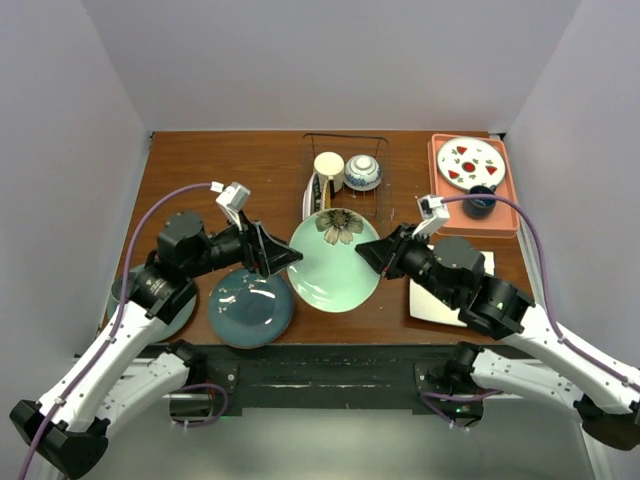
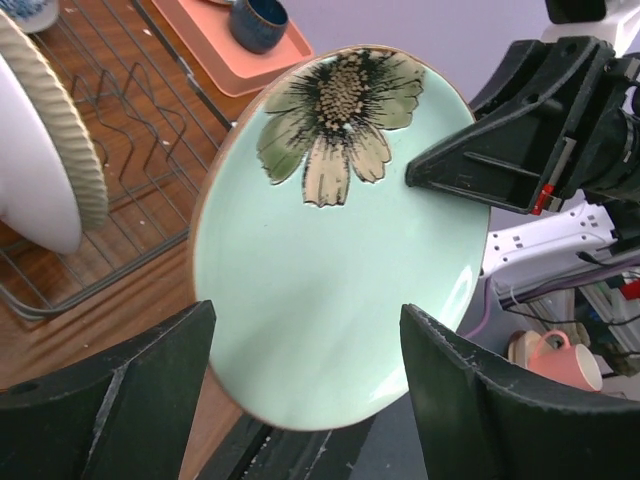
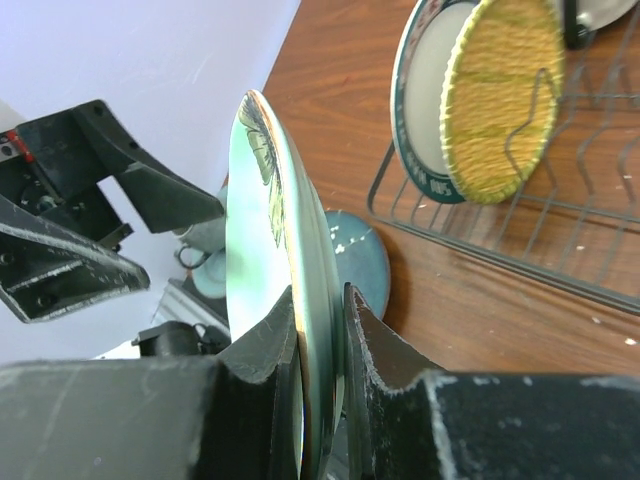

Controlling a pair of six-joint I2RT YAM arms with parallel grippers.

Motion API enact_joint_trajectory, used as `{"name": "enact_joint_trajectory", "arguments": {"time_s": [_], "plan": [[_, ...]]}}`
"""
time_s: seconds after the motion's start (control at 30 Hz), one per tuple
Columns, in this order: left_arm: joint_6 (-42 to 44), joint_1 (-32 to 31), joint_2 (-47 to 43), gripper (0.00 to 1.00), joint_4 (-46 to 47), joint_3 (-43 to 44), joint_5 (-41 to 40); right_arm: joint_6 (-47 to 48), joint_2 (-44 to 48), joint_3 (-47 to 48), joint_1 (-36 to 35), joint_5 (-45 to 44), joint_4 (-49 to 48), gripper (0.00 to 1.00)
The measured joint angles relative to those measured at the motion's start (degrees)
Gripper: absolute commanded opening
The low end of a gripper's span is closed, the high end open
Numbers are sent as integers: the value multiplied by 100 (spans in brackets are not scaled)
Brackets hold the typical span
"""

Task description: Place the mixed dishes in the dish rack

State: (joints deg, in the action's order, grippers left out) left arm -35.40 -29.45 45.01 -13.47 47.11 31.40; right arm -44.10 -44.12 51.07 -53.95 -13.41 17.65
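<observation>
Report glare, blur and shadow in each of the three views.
Top view: even light, sharp throughout, faint sheen on the teal-blue plate. Left wrist view: pale green flower plate crisp, the left claw dark and underlit in front. Right wrist view: the right claw and the plate rim it pinches look soft; the dish rack behind is sharper.

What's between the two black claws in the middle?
The pale green flower plate: the right gripper pinches its rim, the left gripper is open at the opposite edge; top view.
</observation>
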Motion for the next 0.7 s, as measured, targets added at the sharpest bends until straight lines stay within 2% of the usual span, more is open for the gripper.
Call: {"name": "enact_joint_trajectory", "arguments": {"time_s": [0.3, 0.43, 0.53, 0.7], "plan": [[7, 7, -94, 80, -232, 68, -411, 35, 470, 22, -4, -201, 98, 0], [-46, 7, -79, 77, -31, -26, -313, 24, 472, 24, -4, -46, -4, 0], [-245, 7, -70, 70, 376, -267, -39, 20, 398, 24, -4, 170, -96, 0], [-739, 7, 20, 50, 1309, -704, 546, -4, 323, -4, -7, 531, -433, 0]]}}
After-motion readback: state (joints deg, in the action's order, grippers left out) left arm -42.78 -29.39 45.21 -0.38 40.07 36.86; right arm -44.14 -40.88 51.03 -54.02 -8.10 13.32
